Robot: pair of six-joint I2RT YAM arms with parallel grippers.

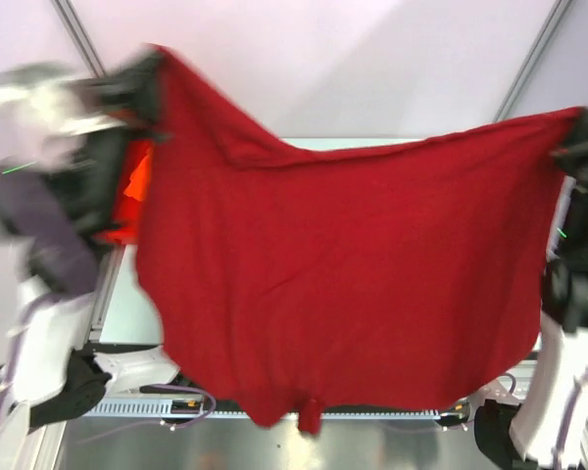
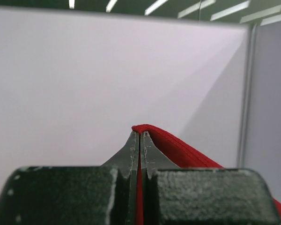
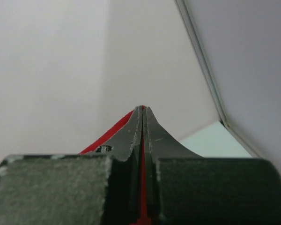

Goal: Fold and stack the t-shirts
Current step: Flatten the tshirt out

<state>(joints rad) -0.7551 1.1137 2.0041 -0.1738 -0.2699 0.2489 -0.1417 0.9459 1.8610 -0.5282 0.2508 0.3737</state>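
Note:
A dark red t-shirt (image 1: 343, 274) hangs spread wide in the air above the table, held up by two corners. My left gripper (image 1: 142, 83) is shut on its upper left corner; in the left wrist view the red hem (image 2: 178, 145) pokes out past the closed fingertips (image 2: 139, 133). My right gripper (image 1: 576, 137) is shut on the upper right corner, with a thin line of red cloth (image 3: 110, 133) between its fingers. A patch of bright orange t-shirt (image 1: 137, 181) shows at the left behind the hanging shirt, mostly hidden.
The hanging shirt hides most of the pale table (image 1: 127, 304). Both arm bases stand at the near edge, left (image 1: 49, 362) and right (image 1: 559, 392). White walls with a metal corner post (image 1: 534, 59) stand behind.

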